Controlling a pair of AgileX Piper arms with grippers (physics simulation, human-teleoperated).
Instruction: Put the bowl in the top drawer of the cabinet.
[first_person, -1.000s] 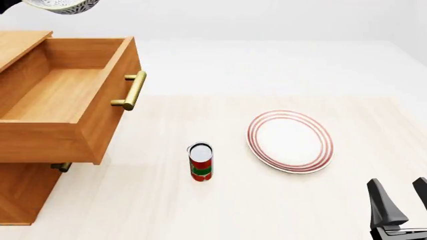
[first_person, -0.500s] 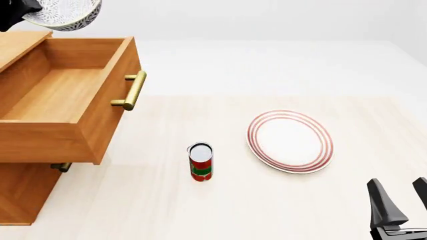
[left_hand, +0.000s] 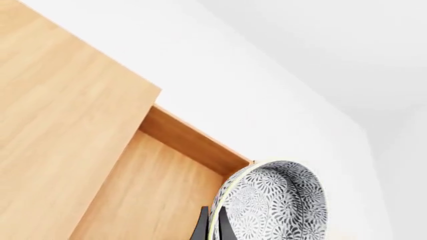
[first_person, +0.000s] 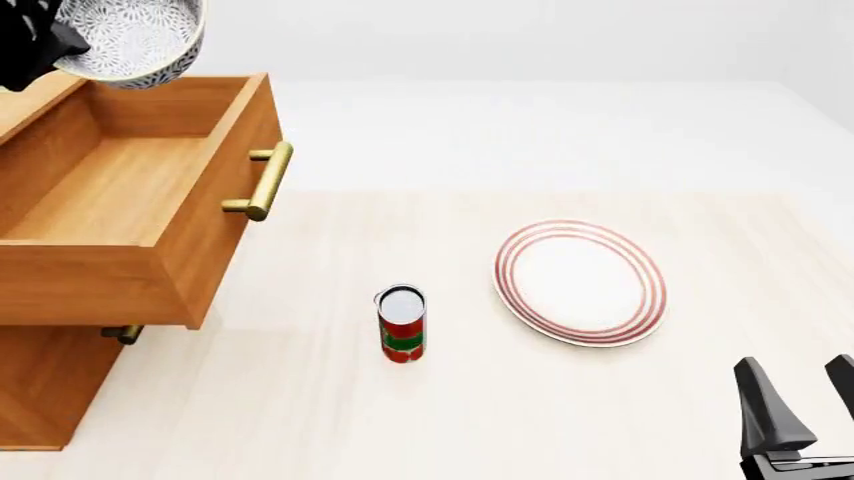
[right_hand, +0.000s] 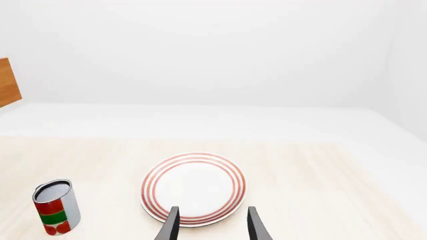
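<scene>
Left tool pinches the rigid, likely slippery, breakable bowl by its rim; right tool released.

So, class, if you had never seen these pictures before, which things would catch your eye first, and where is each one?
The big orange-brown cabinet on the left, its top drawer pulled wide open, dominates the front view. Above the drawer's back corner, the patterned bowl hangs tilted in the left gripper, fingers pinching its rim. On the table, a red-ringed plate lies to the right, with a small red-and-green can standing to its left.
</scene>
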